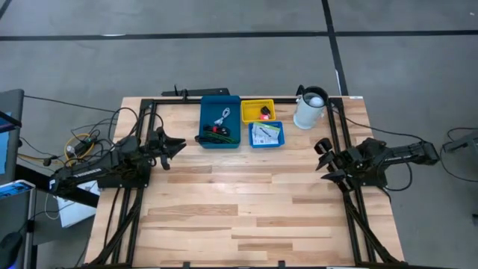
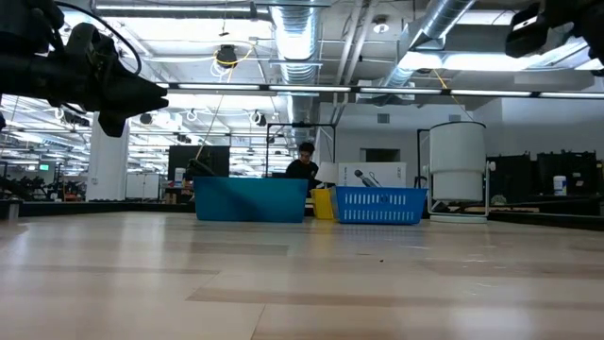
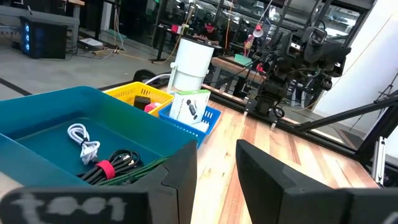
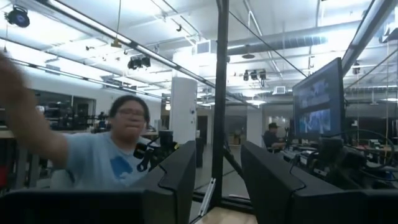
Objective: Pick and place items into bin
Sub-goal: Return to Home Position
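All the items lie inside containers at the table's far edge. The teal bin (image 1: 219, 121) holds a white coiled cable (image 3: 84, 142) and black cables bound with a red tie (image 3: 112, 167). The yellow bin (image 1: 258, 110) holds the small black-and-red piece (image 1: 264, 113). A white card (image 3: 189, 109) stands in the small blue basket (image 1: 267, 134). My left gripper (image 1: 175, 146) hovers open just left of the teal bin, above the table. My right gripper (image 1: 323, 160) hovers open near the right edge, with its open fingers (image 4: 180, 180) facing the room.
A white jug (image 1: 310, 108) stands right of the yellow bin at the far edge. A black frame rail (image 1: 343, 149) runs along the table's sides. The bare wooden tabletop (image 1: 246, 209) stretches toward the near edge. A person in a light blue shirt (image 4: 102, 162) shows beyond the table.
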